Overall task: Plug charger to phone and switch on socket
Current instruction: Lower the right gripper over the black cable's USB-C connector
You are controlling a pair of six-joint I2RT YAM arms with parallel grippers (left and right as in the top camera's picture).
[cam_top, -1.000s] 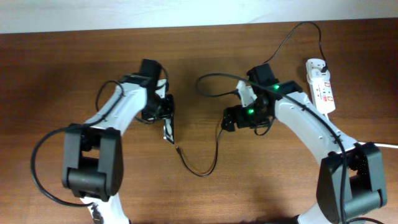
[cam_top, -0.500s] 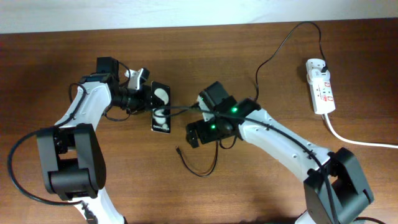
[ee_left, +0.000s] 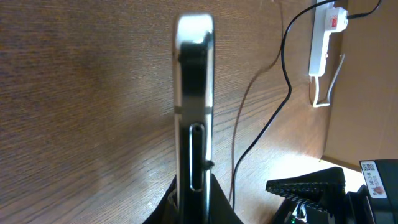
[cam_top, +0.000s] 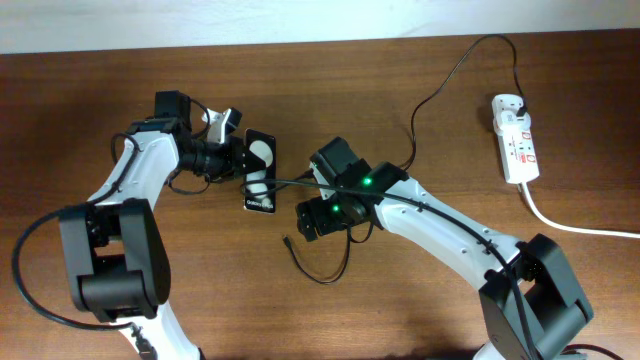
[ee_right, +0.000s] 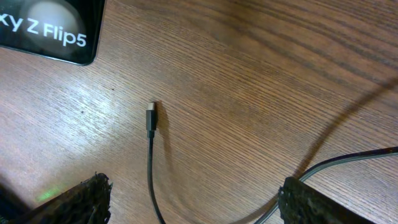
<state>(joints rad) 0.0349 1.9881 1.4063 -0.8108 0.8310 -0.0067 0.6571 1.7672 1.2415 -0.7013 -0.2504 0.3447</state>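
The right gripper (ee_right: pixel 196 190) hangs low over the wooden table (ee_right: pixel 280 74), its two fingers (ee_right: pixel 74 199) spread wide with nothing between them. Just ahead of it, nearer one finger than the other, lies the loose end of the charger (ee_right: pixel 151 121). It is a thin black cable whose small connector points away from the gripper and touches nothing. Further ahead, off to that same side, is a corner of the phone (ee_right: pixel 50 28), its glossy screen reading "Z Flip5". The phone is clear of the connector.

The left gripper (ee_left: pixel 194 202) is pressed together on the phone, pinching one of its long sides. From this wrist the phone shows edge-on, running straight out from the fingers. Whether it rests on the table cannot be told. Beyond the phone, to one side, the charger's cable crosses the wood. Far off in that direction lies the white socket (ee_left: pixel 323 37).

From overhead, the right gripper sits just beside the held phone, with the connector near it. The charger's other end meets the far end of the socket, well apart from both grippers. A thick white cord (cam_top: pixel 570 222) trails from the socket's near end.
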